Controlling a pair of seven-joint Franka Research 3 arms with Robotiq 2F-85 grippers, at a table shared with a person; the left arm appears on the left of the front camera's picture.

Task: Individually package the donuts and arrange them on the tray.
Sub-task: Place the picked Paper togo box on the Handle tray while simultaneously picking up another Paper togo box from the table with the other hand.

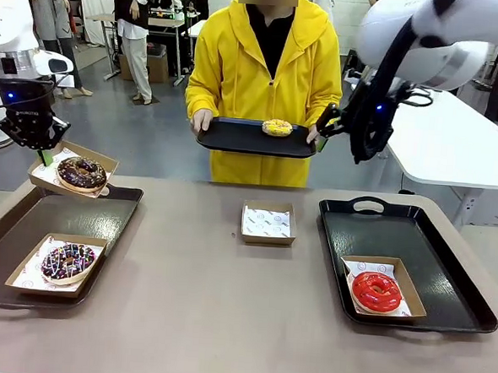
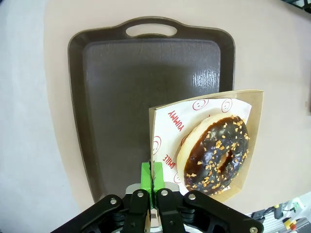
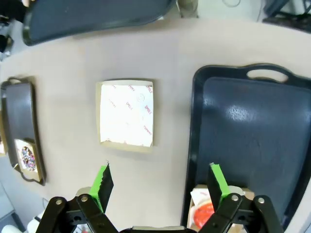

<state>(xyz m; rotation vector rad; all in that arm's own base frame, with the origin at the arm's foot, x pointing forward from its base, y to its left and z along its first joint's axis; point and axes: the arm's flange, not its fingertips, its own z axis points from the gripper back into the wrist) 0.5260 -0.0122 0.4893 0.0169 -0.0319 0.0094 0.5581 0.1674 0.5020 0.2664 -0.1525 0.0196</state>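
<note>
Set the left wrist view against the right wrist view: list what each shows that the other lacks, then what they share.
Left wrist, not right: the left gripper shut on the edge of a carton holding the chocolate donut. Right wrist, not left: the open right gripper, an empty lined carton, the right tray, part of the red donut. Both: the left tray and the table.

light: bright, even, overhead | shadows: soft, faint on table (image 1: 224, 312) | glare: sheen on right tray (image 1: 452, 254) toward its 11 o'clock | wrist views: edges bowed, right one blurred
</note>
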